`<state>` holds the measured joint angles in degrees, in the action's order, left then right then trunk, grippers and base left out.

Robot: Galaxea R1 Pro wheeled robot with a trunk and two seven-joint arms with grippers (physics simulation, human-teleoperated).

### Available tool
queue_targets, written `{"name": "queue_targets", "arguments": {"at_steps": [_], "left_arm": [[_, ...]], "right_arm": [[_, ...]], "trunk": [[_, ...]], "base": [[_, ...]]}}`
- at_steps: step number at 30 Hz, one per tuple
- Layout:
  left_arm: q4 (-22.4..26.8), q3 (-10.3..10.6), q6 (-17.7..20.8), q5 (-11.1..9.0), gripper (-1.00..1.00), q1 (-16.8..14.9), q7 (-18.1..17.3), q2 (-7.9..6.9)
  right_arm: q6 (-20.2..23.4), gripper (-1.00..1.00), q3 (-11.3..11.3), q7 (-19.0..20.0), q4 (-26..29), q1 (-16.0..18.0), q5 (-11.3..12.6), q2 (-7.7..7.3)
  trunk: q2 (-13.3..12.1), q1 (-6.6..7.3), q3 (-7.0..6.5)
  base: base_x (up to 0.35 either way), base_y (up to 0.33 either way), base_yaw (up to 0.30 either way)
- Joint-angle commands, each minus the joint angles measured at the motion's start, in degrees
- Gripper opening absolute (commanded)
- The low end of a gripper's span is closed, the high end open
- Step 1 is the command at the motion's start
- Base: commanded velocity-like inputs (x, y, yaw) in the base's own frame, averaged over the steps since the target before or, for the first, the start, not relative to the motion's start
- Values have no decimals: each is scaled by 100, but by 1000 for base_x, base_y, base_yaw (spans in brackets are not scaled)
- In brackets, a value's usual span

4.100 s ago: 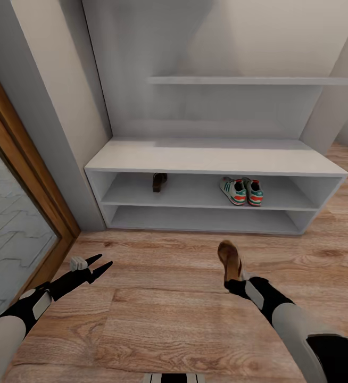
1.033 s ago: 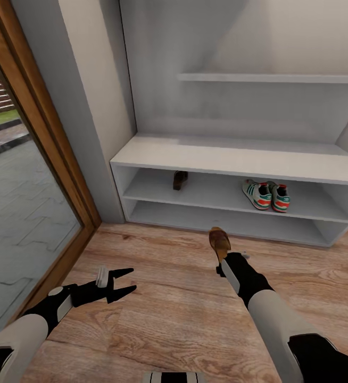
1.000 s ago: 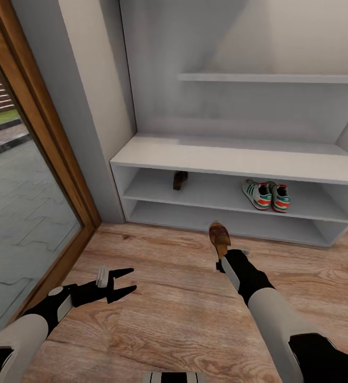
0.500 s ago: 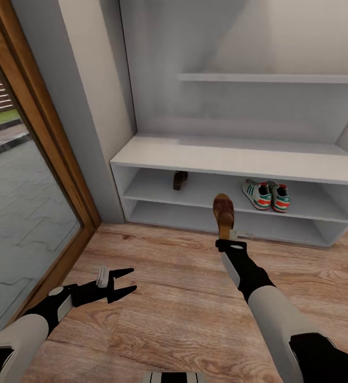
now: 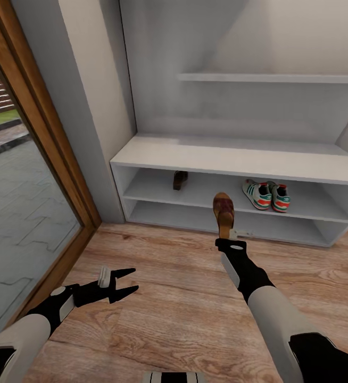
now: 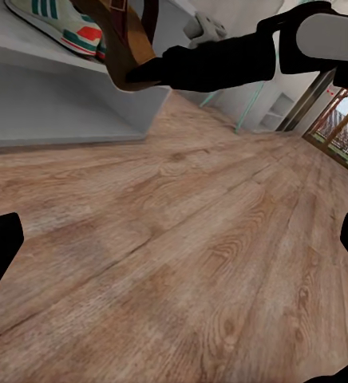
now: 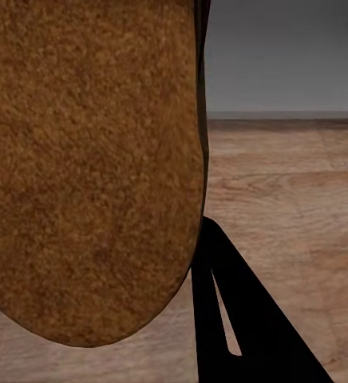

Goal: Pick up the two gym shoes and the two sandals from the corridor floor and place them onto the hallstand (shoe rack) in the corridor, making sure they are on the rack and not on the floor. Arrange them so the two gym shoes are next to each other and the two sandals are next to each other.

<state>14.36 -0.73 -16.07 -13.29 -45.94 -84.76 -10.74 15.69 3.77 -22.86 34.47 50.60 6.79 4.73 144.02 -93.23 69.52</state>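
My right gripper (image 5: 228,237) is shut on a brown sandal (image 5: 223,211) and holds it upright in the air, level with the front of the hallstand (image 5: 238,158). The sandal's brown sole (image 7: 86,159) is close in the right wrist view. The other sandal (image 5: 180,180) stands on the hallstand's upper compartment shelf at the left. The two gym shoes (image 5: 266,194) sit side by side on the same shelf at the right. My left gripper (image 5: 125,282) hangs open, low over the corridor floor (image 5: 168,298), with nothing between its fingers.
A wood-framed glass door (image 5: 25,175) runs along the left, with a grey wall post (image 5: 83,117) between it and the hallstand. A wall shelf (image 5: 270,77) hangs above the bench top. Open wood floor (image 6: 182,255) lies between me and the rack.
My right arm has lifted the sandal from near the floor up to the height of the rack's lower compartment and turned it upright. The left arm has barely moved.
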Motion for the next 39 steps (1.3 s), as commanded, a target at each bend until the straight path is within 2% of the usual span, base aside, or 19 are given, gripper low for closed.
{"name": "queue_targets", "arguments": {"at_steps": [1,13,14,19,33,39], "left_arm": [[-3,-6,-37,-7,100,-3,-14,1],[-3,-6,-37,-7,100,-3,-14,24],[-3,-6,-37,-5,100,-3,-14,26],[-3,-6,-37,-4,100,-3,-14,28],[-3,-6,-37,-5,100,-3,-14,28],[-3,-6,-37,-4,100,-3,-14,28]], "right_arm": [[23,-100,37,-62,8,2,80,-6],[121,-100,51,-82,-34,2,72,17],[554,-100,53,-76,-101,2,70,26],[1133,-100,51,-64,-146,2,44,26],[1260,-100,37,-70,-142,2,26,12],[1261,-100,36,-69,-142,2,25,5]], "trunk": [[2,1,5],[2,1,5],[2,1,5],[2,1,5],[2,1,5],[2,1,28]], "base": [[0,0,0],[0,0,0],[0,0,0],[0,0,0],[1,0,1],[161,-125,118]]}}
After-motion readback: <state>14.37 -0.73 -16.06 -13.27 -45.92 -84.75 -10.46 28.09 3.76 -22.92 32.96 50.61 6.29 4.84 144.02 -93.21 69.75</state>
